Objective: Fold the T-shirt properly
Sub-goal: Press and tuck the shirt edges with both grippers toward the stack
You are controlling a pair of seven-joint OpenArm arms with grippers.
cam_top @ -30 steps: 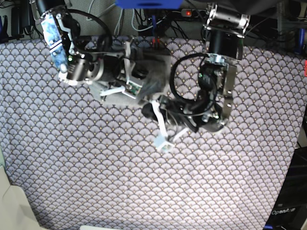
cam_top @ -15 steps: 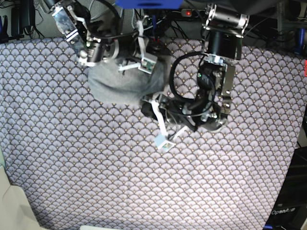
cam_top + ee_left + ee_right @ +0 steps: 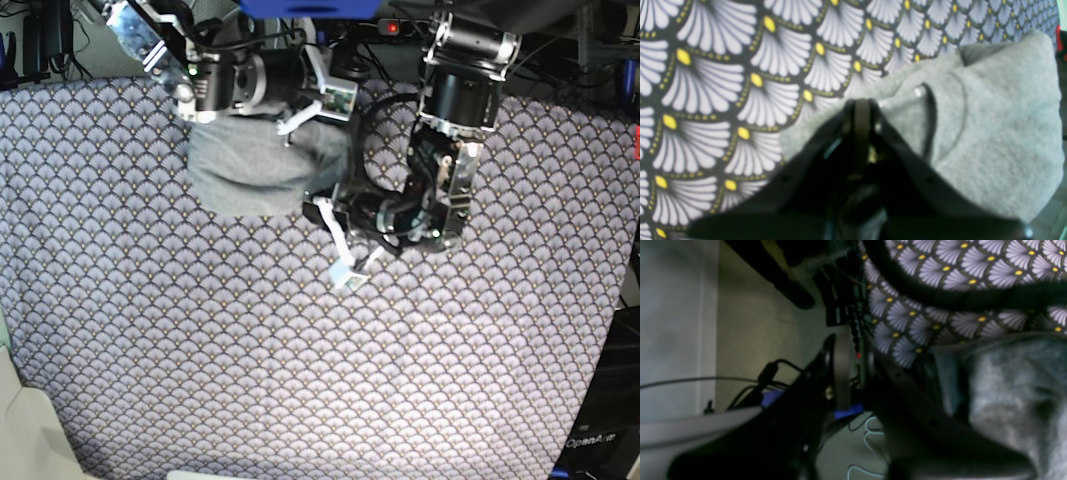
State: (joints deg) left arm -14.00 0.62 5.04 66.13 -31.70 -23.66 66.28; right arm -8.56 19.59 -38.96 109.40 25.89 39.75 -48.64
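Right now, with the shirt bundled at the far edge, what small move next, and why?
Probably lower the left gripper onto the T-shirt. Its jaws are shut at the near corner of the T-shirt, which already lies as a compact folded block on the tablecloth.

right arm (image 3: 235,80): swung back off T-shirt (image 3: 262,168) | T-shirt: uncovered
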